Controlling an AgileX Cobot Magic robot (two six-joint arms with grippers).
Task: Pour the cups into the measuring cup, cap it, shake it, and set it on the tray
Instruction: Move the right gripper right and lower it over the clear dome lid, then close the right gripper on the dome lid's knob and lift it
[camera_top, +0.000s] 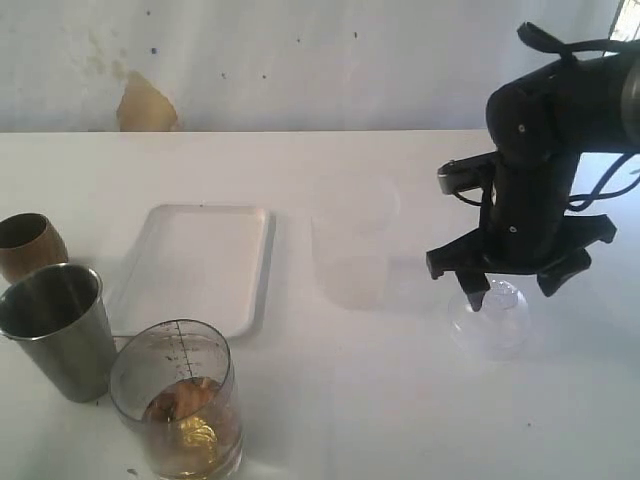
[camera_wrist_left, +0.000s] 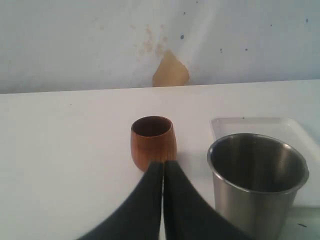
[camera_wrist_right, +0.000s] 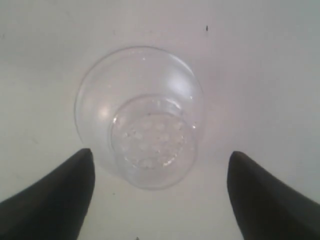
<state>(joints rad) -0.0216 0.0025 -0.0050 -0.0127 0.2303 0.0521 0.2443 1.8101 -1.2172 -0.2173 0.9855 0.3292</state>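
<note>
Measuring cup (camera_top: 180, 405) beside steel tumbler (camera_top: 60, 330); right hand (camera_top: 512, 292) spread over clear dome (camera_top: 490, 322).

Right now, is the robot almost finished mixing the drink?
Not yet, about halfway. Done: the pouring looks finished, since the measuring cup holds brownish liquid and the steel tumbler looks empty inside. In hand: the right gripper hangs open just above the clear lid, not gripping it yet. Left to do: cap the measuring cup, shake it, and set it on the tray.
</note>
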